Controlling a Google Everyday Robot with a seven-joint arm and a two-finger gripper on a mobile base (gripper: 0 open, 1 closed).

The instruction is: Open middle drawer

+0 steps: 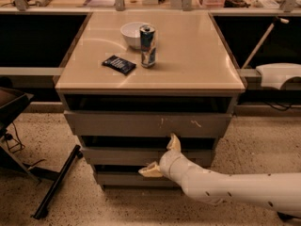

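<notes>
A beige-topped table (197,74) with three flat grey drawer fronts stacked beneath it is seen from the front. The middle drawer (117,155), a plain handle-less grey front of middling width, is set between the widest grey front with white scratch marks (141,125) at its 12 o'clock and the narrowest grey front (124,178) at its 6 o'clock. Dark gaps are seen above each front.

The cream-coloured two-finger claw (157,154) is placed against the middle drawer, right of its centre, at the end of a white arm that is brought in from 4 o'clock. The claw is spread wide, and nothing is held in it. One finger is pointed to 12 o'clock, its tip above the drawer's upper edge; the other is pointed to 9 o'clock along the lower edge.

On the table, a white round bowl (131,32) is set just beside a tall metal can (147,46), and a dark flat packet (119,64) is laid at the can's 8 o'clock.
</notes>
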